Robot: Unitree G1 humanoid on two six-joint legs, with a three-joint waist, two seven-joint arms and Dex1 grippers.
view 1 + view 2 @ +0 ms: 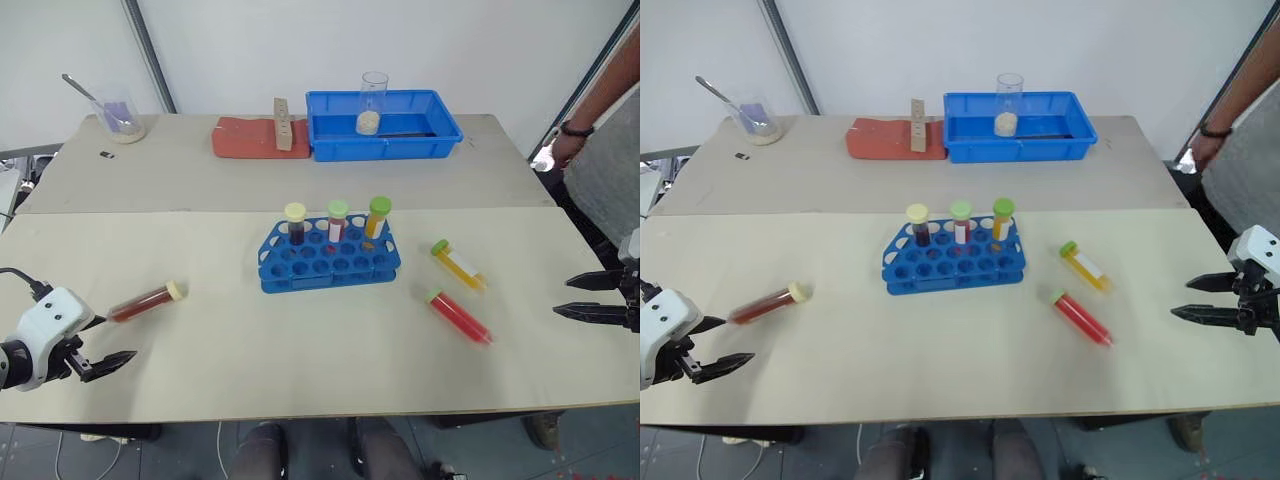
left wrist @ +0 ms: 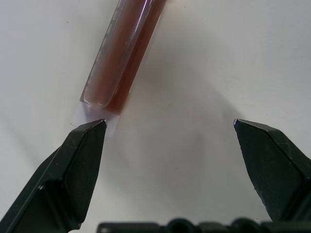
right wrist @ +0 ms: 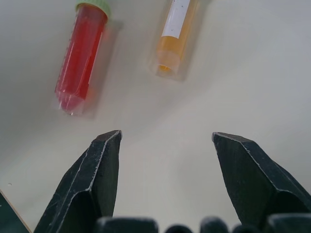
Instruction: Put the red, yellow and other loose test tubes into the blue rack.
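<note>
Blue rack (image 1: 329, 258) mid-table with three capped tubes upright in its back row, three loose tubes lying on the tabletop, both grippers empty.
Left gripper (image 1: 100, 362) sits low at the table's near left edge, jaws spread wide, holding nothing; brown-red tube with cream cap (image 1: 147, 301) lies just ahead of its fingertips, tube's closed end nearly at one tip in the left wrist view. Right gripper (image 1: 590, 298) at the right edge, jaws apart, empty, pointing toward the red tube (image 1: 461, 317) and yellow tube (image 1: 458, 264), both green-capped, lying side by side right of the rack. Blue tray (image 1: 384, 125) with a beaker at the far edge; a person's arm (image 1: 600, 85) far right.
</note>
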